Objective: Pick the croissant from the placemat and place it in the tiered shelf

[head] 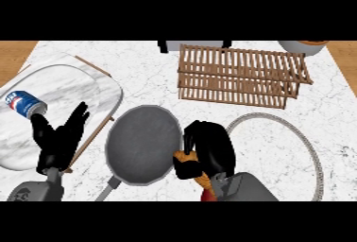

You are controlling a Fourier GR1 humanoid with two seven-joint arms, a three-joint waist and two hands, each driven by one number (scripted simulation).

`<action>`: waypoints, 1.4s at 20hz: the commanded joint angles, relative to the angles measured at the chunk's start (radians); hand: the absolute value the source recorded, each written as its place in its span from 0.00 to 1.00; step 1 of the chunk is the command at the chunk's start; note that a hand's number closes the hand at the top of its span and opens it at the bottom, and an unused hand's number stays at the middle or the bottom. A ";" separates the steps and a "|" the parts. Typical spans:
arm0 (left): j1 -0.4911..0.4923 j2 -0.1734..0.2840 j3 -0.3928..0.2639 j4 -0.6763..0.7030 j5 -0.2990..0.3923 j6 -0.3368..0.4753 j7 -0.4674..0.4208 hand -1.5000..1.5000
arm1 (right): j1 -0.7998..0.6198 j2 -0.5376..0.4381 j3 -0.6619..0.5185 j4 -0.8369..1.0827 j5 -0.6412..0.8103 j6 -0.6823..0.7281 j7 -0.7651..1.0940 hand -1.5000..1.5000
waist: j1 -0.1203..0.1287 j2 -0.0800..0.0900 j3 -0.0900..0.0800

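Closest to my camera, the right robot hand (209,151) is curled round the croissant (184,156), which peeks out golden at its left side, between the grey pan (143,142) and the round placemat (307,142). To do this carry well, I judge I should lift it clear of the counter (146,61), travel up and right to the wooden tiered shelf (241,75), and unfold the fingers only once the pastry rests on the slats. My left robot hand (59,137) rests with fingers straight and empty over the marble tray (63,80), beside a blue can (24,104).
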 commanded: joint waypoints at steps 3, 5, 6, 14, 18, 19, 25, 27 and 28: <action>0.051 -0.003 0.009 0.054 0.018 -0.025 0.022 0.50 | -0.146 0.050 0.040 -0.256 0.110 0.034 0.245 1.00 | -0.018 0.003 -0.011; 0.035 -0.020 0.001 0.081 -0.005 -0.004 0.002 0.50 | -0.249 0.051 0.001 -0.308 0.131 0.054 0.331 1.00 | -0.023 0.004 -0.012; 0.077 -0.013 0.012 0.061 0.002 -0.015 -0.020 0.50 | -0.225 0.051 0.022 -0.342 0.169 0.049 0.368 1.00 | -0.018 0.003 -0.011; 0.082 0.002 0.034 0.067 0.017 -0.049 -0.026 0.50 | -0.494 0.051 -0.196 -0.437 0.133 0.294 0.528 1.00 | -0.019 0.004 -0.013; 0.035 0.011 0.040 0.035 0.027 -0.042 0.044 0.50 | -0.589 0.051 -0.320 -0.392 0.105 0.338 0.521 1.00 | -0.020 0.006 -0.011; 0.047 -0.033 0.010 0.039 0.006 -0.013 0.026 0.50 | -0.641 0.051 -0.376 -0.356 0.094 0.343 0.519 1.00 | -0.020 0.006 -0.012; 0.022 -0.013 0.022 0.021 -0.005 -0.015 0.048 0.50 | -0.768 -0.010 -0.570 -0.222 0.057 0.341 0.425 1.00 | -0.010 0.010 -0.011; 0.052 -0.007 0.028 0.022 -0.005 -0.024 0.034 0.50 | -0.791 -0.072 -0.645 -0.196 0.004 0.389 0.382 1.00 | -0.010 0.010 -0.010; 0.041 -0.020 0.024 0.062 -0.013 -0.027 0.009 0.50 | -0.798 -0.091 -0.663 -0.194 -0.017 0.404 0.363 1.00 | -0.017 0.011 -0.011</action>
